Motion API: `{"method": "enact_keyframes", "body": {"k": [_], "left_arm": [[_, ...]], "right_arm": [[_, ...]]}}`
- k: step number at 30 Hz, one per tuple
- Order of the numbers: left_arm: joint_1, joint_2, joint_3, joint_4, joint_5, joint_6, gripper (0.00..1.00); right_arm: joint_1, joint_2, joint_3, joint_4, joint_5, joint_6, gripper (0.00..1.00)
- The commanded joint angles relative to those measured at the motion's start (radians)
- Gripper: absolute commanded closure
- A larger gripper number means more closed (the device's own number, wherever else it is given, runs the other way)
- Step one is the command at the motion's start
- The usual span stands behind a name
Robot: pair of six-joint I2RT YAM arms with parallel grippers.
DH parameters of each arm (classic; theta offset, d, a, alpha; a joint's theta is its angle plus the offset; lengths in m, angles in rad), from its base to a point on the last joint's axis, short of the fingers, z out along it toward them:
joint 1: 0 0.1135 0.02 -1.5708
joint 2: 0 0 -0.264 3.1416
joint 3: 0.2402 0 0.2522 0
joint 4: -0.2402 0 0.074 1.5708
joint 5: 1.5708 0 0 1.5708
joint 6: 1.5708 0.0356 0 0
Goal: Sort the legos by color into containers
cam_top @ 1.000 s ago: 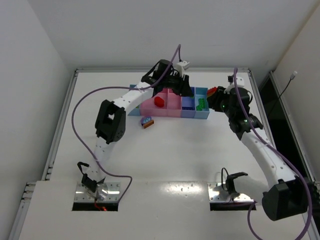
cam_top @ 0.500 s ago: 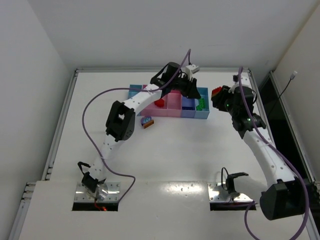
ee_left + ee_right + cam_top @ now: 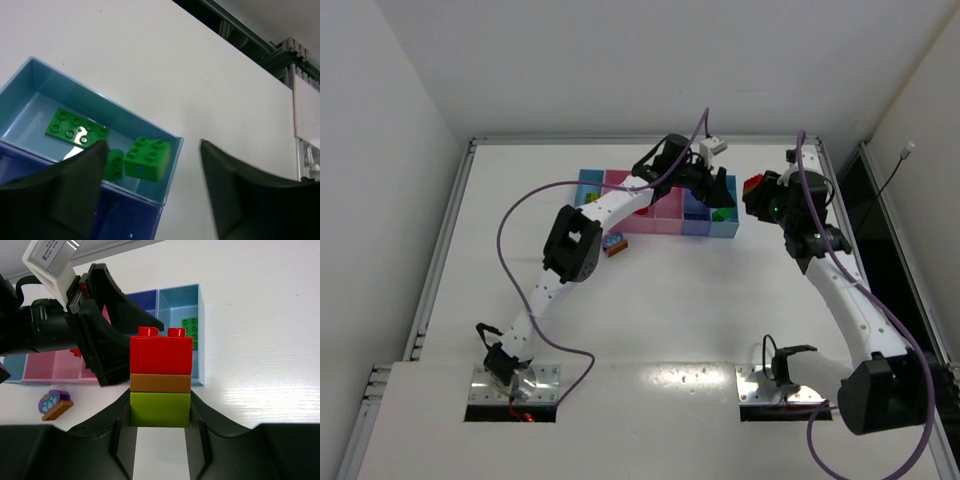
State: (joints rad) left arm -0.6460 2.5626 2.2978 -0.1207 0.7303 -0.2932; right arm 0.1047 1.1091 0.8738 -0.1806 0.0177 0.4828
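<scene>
**brickbot_dan:** Where's everything at? From the top view I only see a red blob at your right claw (image 3: 752, 188), just off the right end of the containers (image 3: 588, 184).

**yam_tinkerer:** The right wrist cam tells you way more. That claw is clamped on a stack (image 3: 161, 362) of three bricks, red on brown on lime green. It's pinching the flat sides of the lime one at the bottom. Your left claw (image 3: 152, 145) hangs over the end bin (image 3: 75, 97) with its fingers apart and nothing between them. Its cam shows three green legos (image 3: 147, 158) lying in that bin: a flat plate, a chunky brick and a small bit. From above, that's just a green speck.

**brickbot_dan:** How's the stack gonna handle?

**yam_tinkerer:** My guess is light, rigid, slick plastic, held together by stud friction alone. Take it by the flat side walls, never the studs. Don't squeeze across a seam or it could pop apart. It's three colours, so you probably have to split it, with one claw on the lime brick and the other on the red one. There's also a purple piece (image 3: 54, 400) sitting on a brown one, unsorted, on the table (image 3: 670, 300) just on the near side of the containers. The left wrist cam doesn't catch it at all.
</scene>
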Motion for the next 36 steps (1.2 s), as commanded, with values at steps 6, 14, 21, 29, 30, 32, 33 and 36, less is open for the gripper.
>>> {"method": "enact_keyframes", "body": {"k": [6, 14, 21, 29, 30, 32, 33, 36], "left_arm": [[-0.023, -0.038, 0.043, 0.084, -0.043, -0.018, 0.08], [0.121, -0.257, -0.105, 0.11, -0.091, -0.064, 0.16], [0.324, -0.491, -0.28, 0.11, 0.22, -0.122, 0.18], [0.362, -0.683, -0.759, 1.044, 0.721, -0.781, 0.22], [0.347, -0.683, -0.77, 1.096, 0.742, -0.835, 0.23], [0.336, -0.683, -0.825, 1.399, 0.776, -0.999, 0.26], [0.319, -0.668, -0.825, 1.476, 0.79, -1.073, 0.26], [0.309, -0.631, -0.825, 1.713, 0.802, -1.327, 0.26]], "right_arm": [[-0.007, 0.003, 0.048, 0.047, -0.032, -0.006, 1.0], [-0.025, -0.067, -0.001, 0.047, -0.148, -0.17, 1.0], [-0.059, -0.098, -0.068, 0.112, -0.743, -0.306, 1.0], [-0.059, 0.371, 0.195, 0.094, -1.392, -0.271, 1.0], [-0.059, 0.382, 0.211, 0.154, -1.406, -0.216, 1.0], [-0.048, 0.428, 0.301, 0.127, -1.464, -0.159, 1.0], [-0.048, 0.455, 0.339, 0.084, -1.484, -0.177, 1.0], [-0.027, 0.511, 0.404, 0.075, -1.512, -0.179, 1.0]]}}
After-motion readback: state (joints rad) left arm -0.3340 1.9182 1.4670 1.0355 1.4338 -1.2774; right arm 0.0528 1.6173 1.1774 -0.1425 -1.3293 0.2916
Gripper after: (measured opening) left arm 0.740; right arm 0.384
